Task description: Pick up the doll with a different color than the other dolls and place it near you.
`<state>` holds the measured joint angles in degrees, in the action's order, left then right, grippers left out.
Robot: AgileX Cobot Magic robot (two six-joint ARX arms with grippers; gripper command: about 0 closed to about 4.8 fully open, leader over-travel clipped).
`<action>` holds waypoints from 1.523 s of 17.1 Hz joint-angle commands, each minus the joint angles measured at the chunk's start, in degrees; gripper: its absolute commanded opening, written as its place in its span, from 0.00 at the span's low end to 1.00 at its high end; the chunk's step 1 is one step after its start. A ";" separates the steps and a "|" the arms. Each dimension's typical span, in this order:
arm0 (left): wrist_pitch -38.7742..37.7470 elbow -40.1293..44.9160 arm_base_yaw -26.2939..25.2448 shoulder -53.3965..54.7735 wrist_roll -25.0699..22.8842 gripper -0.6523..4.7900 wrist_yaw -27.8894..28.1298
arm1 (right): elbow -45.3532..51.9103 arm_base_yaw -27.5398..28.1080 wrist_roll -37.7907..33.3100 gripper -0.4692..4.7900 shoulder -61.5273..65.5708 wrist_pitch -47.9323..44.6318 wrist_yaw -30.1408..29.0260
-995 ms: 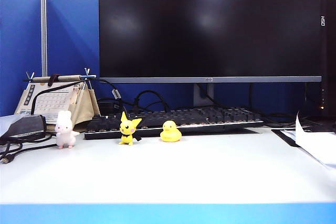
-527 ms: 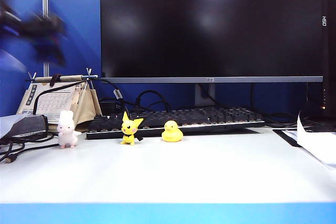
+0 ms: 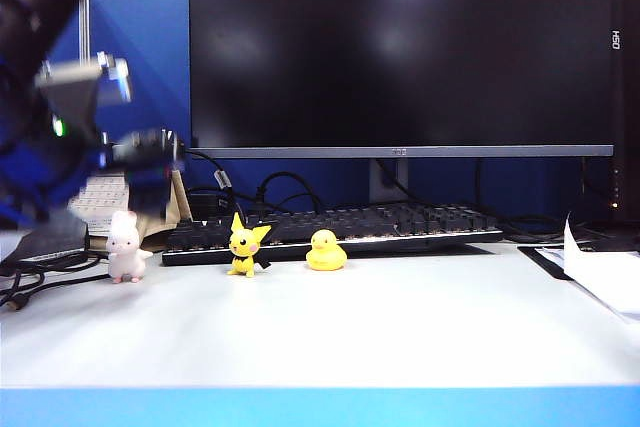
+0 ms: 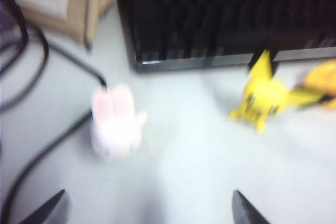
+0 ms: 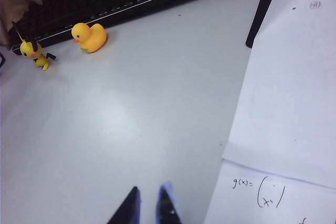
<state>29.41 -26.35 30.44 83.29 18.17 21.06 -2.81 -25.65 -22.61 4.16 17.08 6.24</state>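
Left wrist view: left gripper spread wide above pink-white rabbit doll; right gripper nearly pressed together.

Pink-white rabbit upright at the table's far left; yellow eared figure and duck stand rightward.

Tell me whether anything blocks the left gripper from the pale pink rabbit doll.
Nothing visible does. In the left wrist view the open left gripper looks down on the rabbit doll with only bare table between; the black cable runs beside it.
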 commanded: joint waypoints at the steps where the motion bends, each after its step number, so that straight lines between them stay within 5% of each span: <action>1: 1.60 -0.94 -0.72 3.45 4.63 0.86 -1.40 | 0.02 0.00 0.15 0.19 -0.04 0.90 0.11; 8: 0.94 -3.39 -1.07 7.39 9.84 0.86 -1.95 | 0.02 0.00 0.15 0.19 -0.15 0.90 0.11; 16: 5.44 -3.87 -7.37 10.12 7.96 0.86 -4.46 | 0.02 0.00 0.15 0.19 -0.22 0.87 0.11; 26: 1.60 -9.16 -7.37 13.18 5.86 0.86 -5.42 | 0.02 0.00 0.15 0.19 -0.20 0.90 0.13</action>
<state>30.13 -35.18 23.09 96.68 24.01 14.74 -2.81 -25.65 -22.61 4.05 17.08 6.26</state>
